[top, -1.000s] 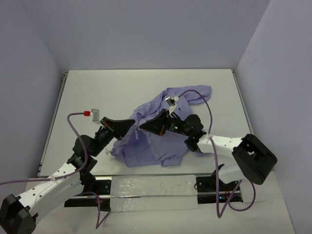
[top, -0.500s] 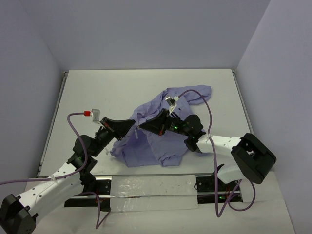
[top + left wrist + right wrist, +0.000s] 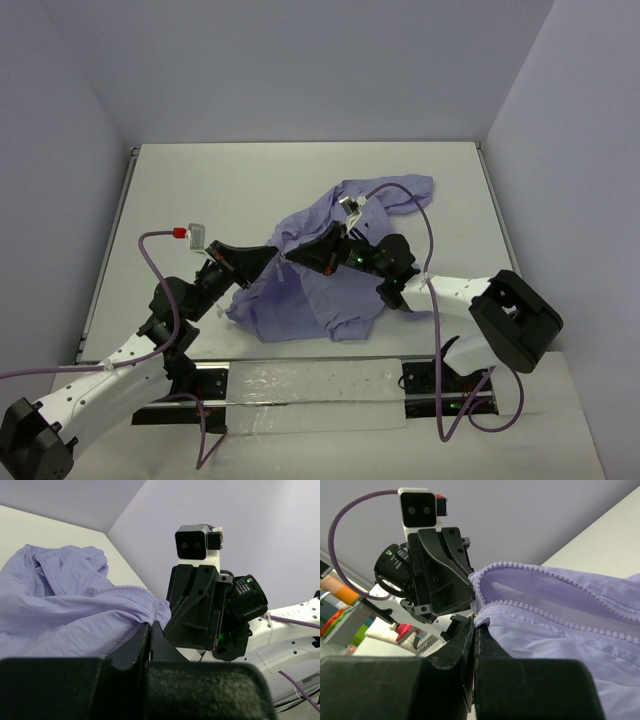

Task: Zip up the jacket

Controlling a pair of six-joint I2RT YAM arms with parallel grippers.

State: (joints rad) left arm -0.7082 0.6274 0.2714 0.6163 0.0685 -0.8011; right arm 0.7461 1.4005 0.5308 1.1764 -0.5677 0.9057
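Where the left gripper (image 3: 276, 260) and the right gripper (image 3: 291, 262) meet on the jacket (image 3: 310, 300), the zipper slider is too small to tell, the right arm (image 3: 395, 258) hides some fabric, and the picture's corner cuts the left arm's base (image 3: 30, 445).

A white table (image 3: 250, 190) lies beneath the right gripper's fingers (image 3: 457, 650), boxed in by pale lavender-grey walls (image 3: 300, 60) beyond them and to either side (two meet in a corner ahead). Left of those fingers sits blurred, colourful clutter (image 3: 340, 615). The light is soft and even.
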